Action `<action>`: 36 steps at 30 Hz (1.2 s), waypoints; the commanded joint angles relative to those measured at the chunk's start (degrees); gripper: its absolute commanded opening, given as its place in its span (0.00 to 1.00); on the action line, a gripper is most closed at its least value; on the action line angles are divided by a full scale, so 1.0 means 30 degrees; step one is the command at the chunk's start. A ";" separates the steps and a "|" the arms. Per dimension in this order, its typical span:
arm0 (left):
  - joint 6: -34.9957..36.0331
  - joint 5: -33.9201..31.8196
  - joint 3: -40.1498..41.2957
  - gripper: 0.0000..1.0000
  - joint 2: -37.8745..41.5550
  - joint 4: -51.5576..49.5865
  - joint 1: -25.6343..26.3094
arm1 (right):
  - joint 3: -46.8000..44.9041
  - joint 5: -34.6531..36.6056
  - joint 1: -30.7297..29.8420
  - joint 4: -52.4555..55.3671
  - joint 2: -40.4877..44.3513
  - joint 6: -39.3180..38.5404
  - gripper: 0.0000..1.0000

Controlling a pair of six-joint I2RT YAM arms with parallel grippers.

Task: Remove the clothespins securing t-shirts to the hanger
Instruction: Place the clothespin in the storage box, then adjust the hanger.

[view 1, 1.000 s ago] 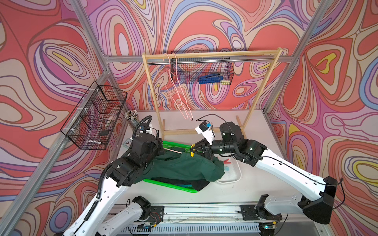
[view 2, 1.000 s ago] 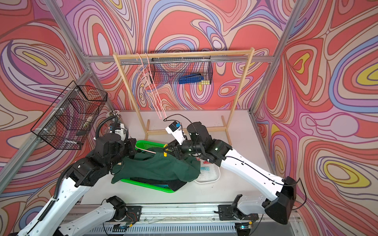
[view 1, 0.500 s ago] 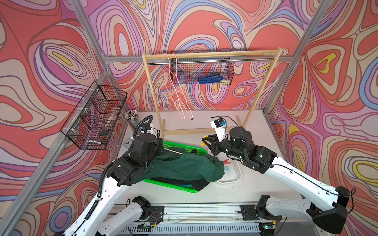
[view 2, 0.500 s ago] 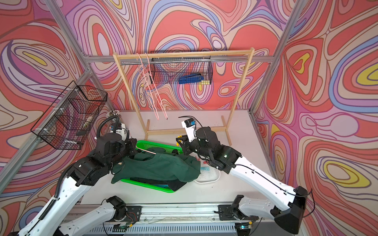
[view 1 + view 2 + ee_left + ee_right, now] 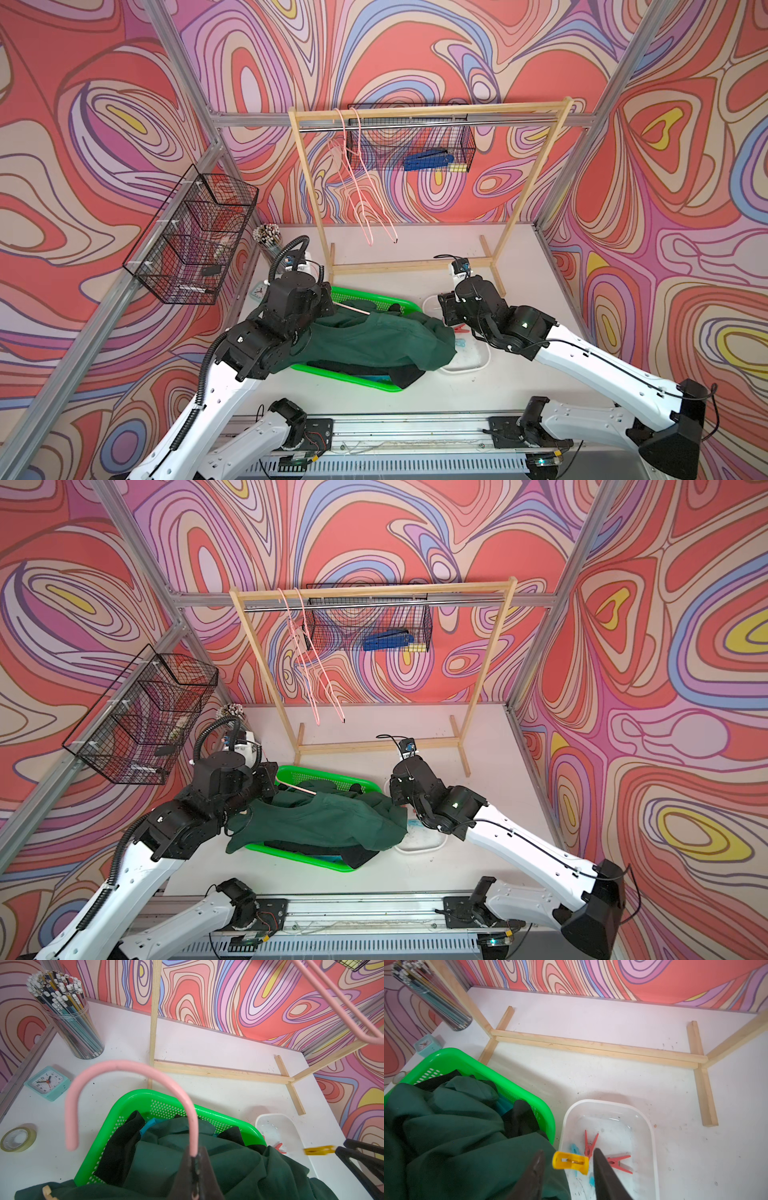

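Since the earlier frames the right arm has swung from the shirt's shoulder to a spot over the white tray [image 5: 652, 1126], and the right claw [image 5: 567, 1151] has parted: its jaws stand open with the yellow pin [image 5: 571, 1162] loose between them, clear of one finger and close to the other. Judged, this is the release of a removed pin. Two red pins [image 5: 590, 1144] and a blue pin [image 5: 574, 1150] already lie in the tray. The left claw [image 5: 194, 1155] is clamped on the neck of the pink hanger [image 5: 133, 1070], holding it over the green basket [image 5: 452, 1057] with the green shirt [image 5: 374, 336] draped across. The black shirt [image 5: 521, 1115] lies in the basket beneath. A light wooden pin is visible on the green shirt, though its folds hide much. One obstruction: the green shirt's sleeve spills over the basket wall to the tray's rim, directly below the yellow pin, so the pin may land on cloth. Two bare hangers [image 5: 361, 187] hang on the rack [image 5: 415, 114], close together. Pencil cup [image 5: 68, 1022] and clock [image 5: 46, 1082] stand clear.
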State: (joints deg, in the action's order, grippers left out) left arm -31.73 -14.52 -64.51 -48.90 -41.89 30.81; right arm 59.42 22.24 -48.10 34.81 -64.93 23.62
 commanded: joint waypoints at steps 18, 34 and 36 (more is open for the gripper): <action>0.1046 0.2749 -0.0089 0.00 0.0236 0.1671 0.0056 | 0.6656 -0.9741 -0.0065 0.0286 -0.1517 -0.5935 0.71; 0.0958 0.4442 -0.0800 0.00 -0.1100 0.3055 0.0072 | 0.9853 -1.4064 -0.0951 -0.0841 -0.6915 -0.4530 0.63; 0.0907 0.4475 -0.0793 0.00 -0.1129 0.3174 0.0069 | 1.0139 -1.4039 -0.1108 -0.0735 -0.7350 -0.4557 0.62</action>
State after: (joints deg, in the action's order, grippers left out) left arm -29.08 -2.52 -64.93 -52.47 -35.51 30.81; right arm 87.77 -18.92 -50.72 33.65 -86.00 9.72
